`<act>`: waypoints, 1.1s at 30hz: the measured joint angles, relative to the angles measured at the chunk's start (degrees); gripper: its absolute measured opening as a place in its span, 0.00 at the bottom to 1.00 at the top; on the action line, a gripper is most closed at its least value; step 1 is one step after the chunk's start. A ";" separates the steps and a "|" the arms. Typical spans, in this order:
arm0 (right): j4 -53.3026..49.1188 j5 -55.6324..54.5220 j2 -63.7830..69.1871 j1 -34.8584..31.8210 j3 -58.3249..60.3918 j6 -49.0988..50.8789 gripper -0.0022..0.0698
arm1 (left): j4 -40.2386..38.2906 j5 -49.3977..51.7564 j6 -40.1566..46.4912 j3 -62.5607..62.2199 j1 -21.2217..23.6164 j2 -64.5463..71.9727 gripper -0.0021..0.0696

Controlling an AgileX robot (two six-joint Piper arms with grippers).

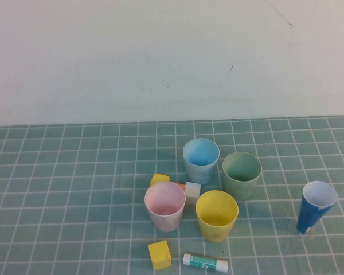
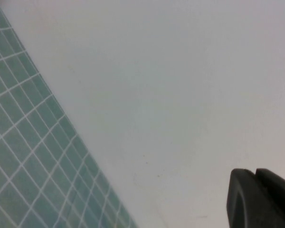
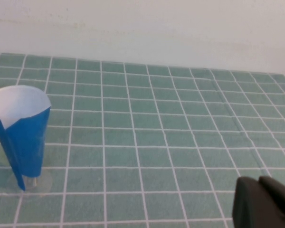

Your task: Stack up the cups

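Four short cups stand upright and apart in the middle of the green grid mat in the high view: light blue (image 1: 200,160) at the back, pale green (image 1: 241,175) to its right, pink (image 1: 165,205) at front left, yellow (image 1: 217,215) at front right. Neither arm shows in the high view. My left gripper (image 2: 254,172) shows only in its wrist view, fingers shut and empty, facing the white wall and the mat's edge. My right gripper (image 3: 257,179) shows only in its wrist view, fingers shut and empty, high over the mat. No short cup shows in either wrist view.
A taller dark blue cup (image 1: 315,206) with a white inside stands at the right, and also shows in the right wrist view (image 3: 21,133). Yellow blocks (image 1: 159,254) (image 1: 159,179), a white block (image 1: 192,192) and a glue stick (image 1: 205,262) lie around the cups.
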 joint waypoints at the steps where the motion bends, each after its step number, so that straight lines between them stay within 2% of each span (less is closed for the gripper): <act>1: -0.24 0.03 0.00 0.00 0.00 0.00 0.02 | 0.12 0.27 0.96 0.00 0.00 0.00 0.03; 5: -0.24 0.03 0.00 0.00 0.00 0.00 0.02 | 3.56 8.32 12.03 -4.10 0.00 0.19 0.03; 6: 0.27 0.03 0.00 0.00 0.00 0.00 0.02 | 5.49 12.21 17.39 -8.00 0.00 1.12 0.03; 8: 3.43 -0.29 0.00 0.00 0.00 0.10 0.02 | 8.81 18.10 22.44 -13.70 0.00 3.53 0.03; 11: 14.56 -0.64 0.00 0.00 0.00 0.10 0.02 | 15.27 26.49 25.60 -21.83 0.00 10.05 0.03; 16: 41.66 -0.65 0.00 0.48 0.10 0.85 0.02 | 24.22 33.49 28.24 -31.82 -2.24 19.95 0.03; 19: 49.90 -0.76 0.00 1.44 0.10 0.85 0.02 | 28.47 36.31 30.08 -35.99 -4.60 25.43 0.03; 28: 52.19 -5.96 0.00 1.71 0.10 -8.86 0.02 | 34.87 48.99 31.30 -51.65 -12.43 50.03 0.03; 33: 52.22 -0.71 0.00 1.71 0.10 -9.92 0.02 | 36.79 51.25 31.65 -58.39 -17.92 63.05 0.05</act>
